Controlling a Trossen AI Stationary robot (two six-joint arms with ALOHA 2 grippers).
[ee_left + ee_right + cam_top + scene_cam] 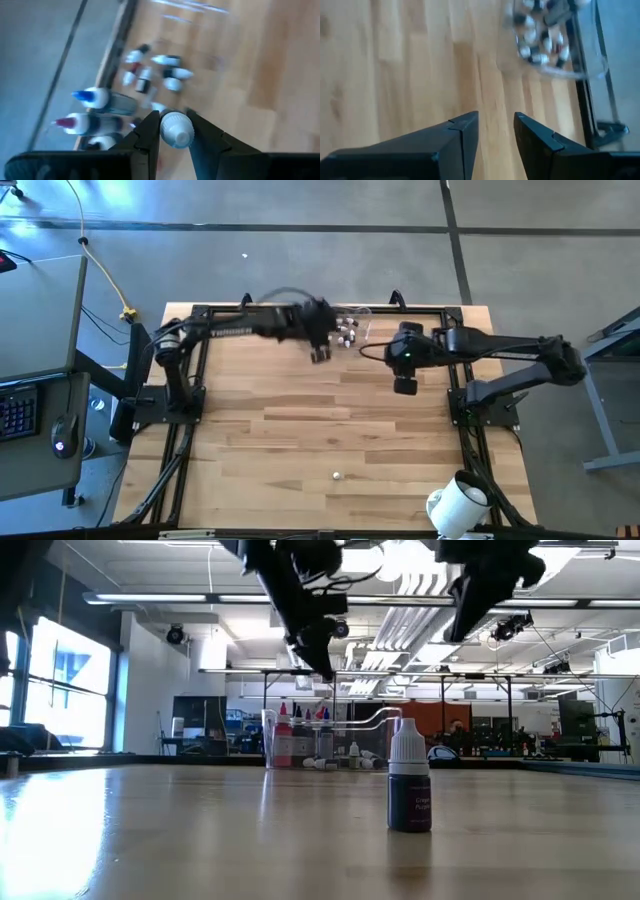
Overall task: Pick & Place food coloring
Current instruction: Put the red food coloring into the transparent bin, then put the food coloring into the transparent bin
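Observation:
Several tiny white-capped food coloring bottles (347, 331) lie clustered by the table's far edge, inside a clear tub (360, 314). One dark bottle with a white cap (409, 786) stands alone, upright, near the front (337, 476). My left gripper (320, 354) hovers just left of the cluster, shut on one small bottle (176, 131). My right gripper (405, 386) hangs open above bare wood to the right of the cluster, and its wrist view shows nothing between the fingers (496, 131). My left gripper pinches a small bottle by its white cap (176, 125) between the two fingers (150, 132). The bottle's body is hidden behind the cap and the fingers. It is held above the table, clear of the bottles lying below.
Taller bottles with blue and red tips (92, 98) stand beside the cluster at the far edge. A big white cylinder (457, 504) lies at the near right corner. Black frame rails (185, 430) run along the table's sides. Open wood spans the middle.

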